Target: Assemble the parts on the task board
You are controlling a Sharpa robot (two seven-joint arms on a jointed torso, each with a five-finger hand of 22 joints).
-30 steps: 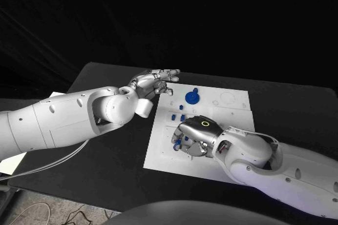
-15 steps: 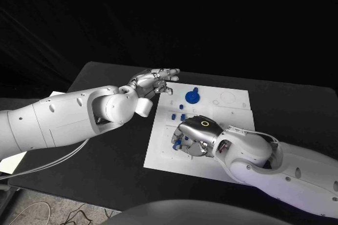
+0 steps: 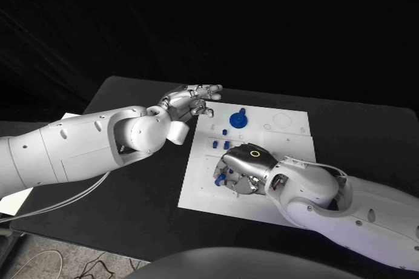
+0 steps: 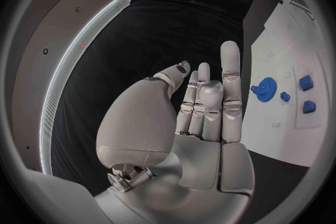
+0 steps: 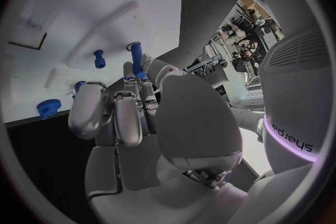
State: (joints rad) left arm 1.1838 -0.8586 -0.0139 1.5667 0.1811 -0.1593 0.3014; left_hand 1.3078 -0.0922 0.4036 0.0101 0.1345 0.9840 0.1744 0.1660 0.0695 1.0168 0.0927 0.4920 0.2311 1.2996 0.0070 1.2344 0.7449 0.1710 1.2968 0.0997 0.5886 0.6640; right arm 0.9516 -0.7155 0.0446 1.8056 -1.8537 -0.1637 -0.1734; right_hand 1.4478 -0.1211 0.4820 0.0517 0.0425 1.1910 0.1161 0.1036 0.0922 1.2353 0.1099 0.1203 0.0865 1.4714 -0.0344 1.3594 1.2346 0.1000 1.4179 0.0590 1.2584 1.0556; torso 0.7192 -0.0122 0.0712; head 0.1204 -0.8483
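Little differs from a second ago — the left robot hand still hovers by the task board's ten-o'clock corner, fingers loosely apart, holding nothing. The blue gear stands at twelve o'clock. The right robot hand stays over the board's left half — pinching a blue peg, hiding parts beneath.

Matt white task board, glossy blue plastic parts, matt black table

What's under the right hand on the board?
The right hand holds a blue peg over the task board. Blue parts peek out beside it; the board beneath is covered.
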